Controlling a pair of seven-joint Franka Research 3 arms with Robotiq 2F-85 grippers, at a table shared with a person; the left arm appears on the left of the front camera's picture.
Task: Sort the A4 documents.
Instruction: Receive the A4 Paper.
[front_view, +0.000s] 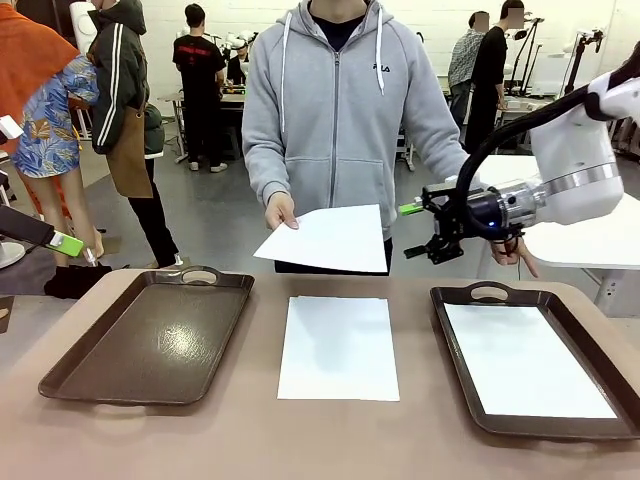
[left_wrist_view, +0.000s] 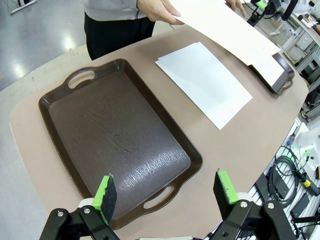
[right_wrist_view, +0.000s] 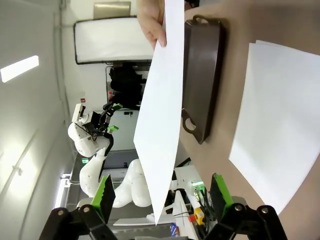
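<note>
A person's hand (front_view: 281, 212) holds one A4 document (front_view: 325, 240) in the air over the table's far edge. My right gripper (front_view: 412, 230) is open just to the right of that sheet's edge, fingers pointing at it. In the right wrist view the held sheet (right_wrist_view: 160, 125) runs edge-on down into the gap of my open right gripper (right_wrist_view: 161, 197), untouched by either pad. A second sheet (front_view: 338, 347) lies flat on the table between the trays. A third sheet (front_view: 525, 360) lies in the right tray (front_view: 490, 292). My left gripper (left_wrist_view: 165, 192) is open above the near end of the bare left tray (left_wrist_view: 120, 145).
The left tray (front_view: 150, 335) and the right tray flank the middle sheet on the tan table (front_view: 260, 440). The person stands close against the far edge. My left gripper (front_view: 68, 243) shows at the far left, off the table's edge. Other people and tables stand behind.
</note>
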